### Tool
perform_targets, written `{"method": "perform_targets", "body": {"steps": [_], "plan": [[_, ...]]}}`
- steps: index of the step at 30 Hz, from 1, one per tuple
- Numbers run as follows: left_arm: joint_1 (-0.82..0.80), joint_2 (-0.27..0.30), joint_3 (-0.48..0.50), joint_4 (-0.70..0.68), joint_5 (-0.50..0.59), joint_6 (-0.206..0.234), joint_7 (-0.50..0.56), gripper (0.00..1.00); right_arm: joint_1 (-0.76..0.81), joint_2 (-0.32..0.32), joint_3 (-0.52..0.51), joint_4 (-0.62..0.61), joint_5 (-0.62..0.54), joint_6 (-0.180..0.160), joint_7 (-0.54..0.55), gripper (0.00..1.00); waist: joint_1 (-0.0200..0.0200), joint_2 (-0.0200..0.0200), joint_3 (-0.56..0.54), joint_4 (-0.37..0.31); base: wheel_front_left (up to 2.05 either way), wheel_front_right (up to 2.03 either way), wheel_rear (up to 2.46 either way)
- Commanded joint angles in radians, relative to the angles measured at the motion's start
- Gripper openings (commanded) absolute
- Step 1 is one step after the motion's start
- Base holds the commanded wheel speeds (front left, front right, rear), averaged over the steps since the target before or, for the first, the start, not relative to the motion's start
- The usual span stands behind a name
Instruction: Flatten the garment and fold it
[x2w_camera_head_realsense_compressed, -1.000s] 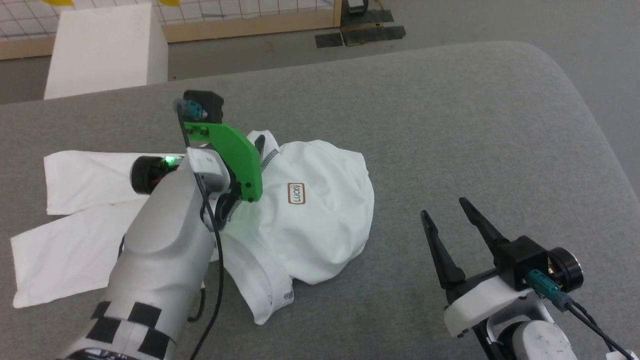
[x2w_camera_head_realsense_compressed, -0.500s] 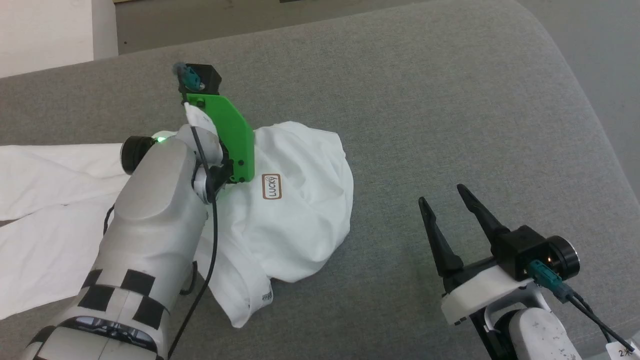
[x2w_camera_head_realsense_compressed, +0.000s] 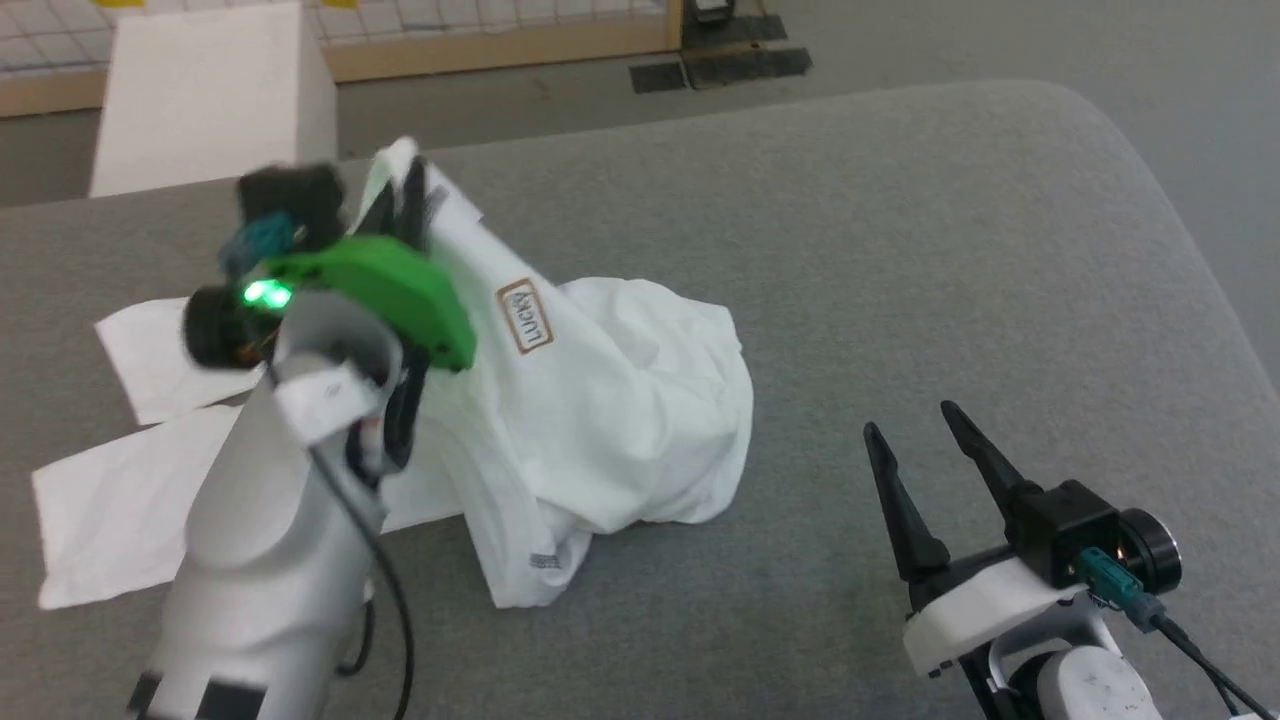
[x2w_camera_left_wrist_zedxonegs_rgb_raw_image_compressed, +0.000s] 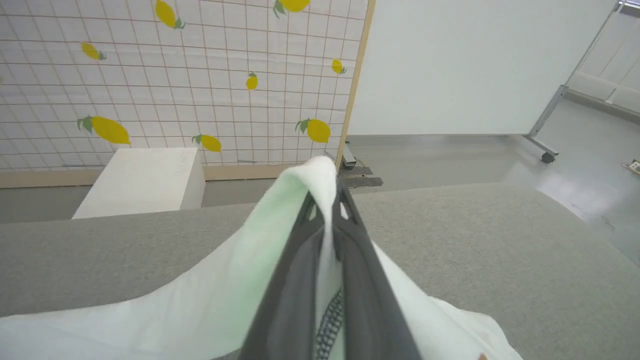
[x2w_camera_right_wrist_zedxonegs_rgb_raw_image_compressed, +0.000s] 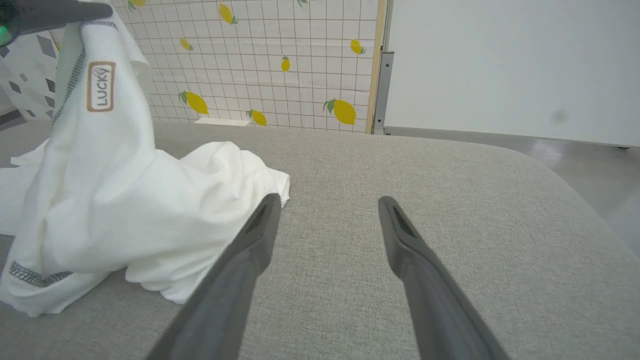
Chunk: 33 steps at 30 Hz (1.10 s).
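Observation:
The garment (x2w_camera_head_realsense_compressed: 610, 400) is a white shirt with a brown-bordered "LUCKY" patch (x2w_camera_head_realsense_compressed: 525, 316), bunched on the grey padded surface (x2w_camera_head_realsense_compressed: 900, 250). My left gripper (x2w_camera_head_realsense_compressed: 405, 190) is shut on a fold of it near a zigzag-stitched seam and holds that fold up as a peak above the surface. In the left wrist view the two dark fingers (x2w_camera_left_wrist_zedxonegs_rgb_raw_image_compressed: 300, 280) pinch the white cloth (x2w_camera_left_wrist_zedxonegs_rgb_raw_image_compressed: 320, 185) between them. The sleeves (x2w_camera_head_realsense_compressed: 110, 500) lie flat at the left. My right gripper (x2w_camera_head_realsense_compressed: 912, 430) hovers open at the lower right, apart from the garment (x2w_camera_right_wrist_zedxonegs_rgb_raw_image_compressed: 115, 200), with nothing between its fingers (x2w_camera_right_wrist_zedxonegs_rgb_raw_image_compressed: 255, 235).
A rigid white box (x2w_camera_head_realsense_compressed: 215, 95) stands on the floor beyond the surface's far left edge. Behind it runs a wood-framed panel with a lemon print (x2w_camera_left_wrist_zedxonegs_rgb_raw_image_compressed: 175, 75). The surface's rounded right corner (x2w_camera_head_realsense_compressed: 1150, 170) drops to the grey floor.
My left gripper has shut on the garment and raised a fold, so the patch now stands tilted higher. The head camera dipped and came back. The right gripper stays open.

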Motion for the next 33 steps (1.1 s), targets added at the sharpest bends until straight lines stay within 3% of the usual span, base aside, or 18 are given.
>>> {"method": "perform_targets", "body": {"steps": [1, 6, 10, 16, 17, 18, 22, 28, 33], "plan": [[0.069, 0.035, 0.021, -0.057, 0.004, 0.029, -0.005, 0.00, 0.013, 0.001, 0.000, -0.010, -0.002, -0.001, 0.004, 1.00, -0.0001, 0.0116, -0.058, 0.066, 0.00, 0.00, 0.00], [0.356, 0.133, 0.118, -0.320, 0.007, 0.175, 0.032, 0.00, 0.040, 0.001, -0.006, -0.029, 0.000, -0.001, 0.015, 1.00, -0.0001, 0.0116, -0.087, 0.122, 0.00, 0.00, 0.00], [0.588, 0.177, 0.193, -0.452, -0.013, 0.264, 0.081, 0.00, 0.056, 0.001, -0.009, -0.041, -0.005, -0.001, 0.028, 1.00, -0.0001, 0.0116, -0.098, 0.161, 0.00, 0.00, 0.00], [0.788, 0.177, 0.239, -0.486, -0.032, 0.334, 0.111, 0.00, 0.075, 0.001, -0.002, -0.057, -0.015, -0.001, 0.063, 1.00, -0.0001, 0.0116, -0.106, 0.213, 0.00, 0.00, 0.00], [0.800, 0.169, 0.235, -0.479, -0.036, 0.335, 0.110, 0.35, 0.077, 0.001, 0.003, -0.058, -0.015, -0.001, 0.074, 1.00, -0.0001, 0.0116, -0.107, 0.223, 0.00, 0.00, 0.00], [0.806, 0.163, 0.230, -0.475, -0.039, 0.332, 0.108, 1.00, 0.079, 0.001, 0.009, -0.057, -0.015, -0.001, 0.085, 1.00, -0.0001, 0.0116, -0.107, 0.228, 0.00, 0.00, 0.00], [0.795, 0.133, 0.204, -0.444, -0.040, 0.291, 0.031, 1.00, 0.083, 0.001, 0.027, -0.056, -0.015, -0.001, 0.139, 1.00, -0.0001, 0.0116, -0.104, 0.257, 0.00, 0.00, 0.00], [0.719, 0.081, 0.165, -0.406, 0.020, 0.214, -0.232, 1.00, 0.043, 0.001, 0.026, -0.018, -0.008, -0.001, 0.251, 1.00, -0.0001, 0.0116, -0.072, 0.314, 0.00, 0.00, 0.00], [0.648, 0.019, 0.142, -0.415, 0.104, 0.155, -0.270, 1.00, -0.048, 0.001, 0.034, 0.076, 0.022, -0.001, 0.428, 1.00, -0.0001, 0.0116, -0.027, 0.359, 0.00, 0.00, 0.00]]}}
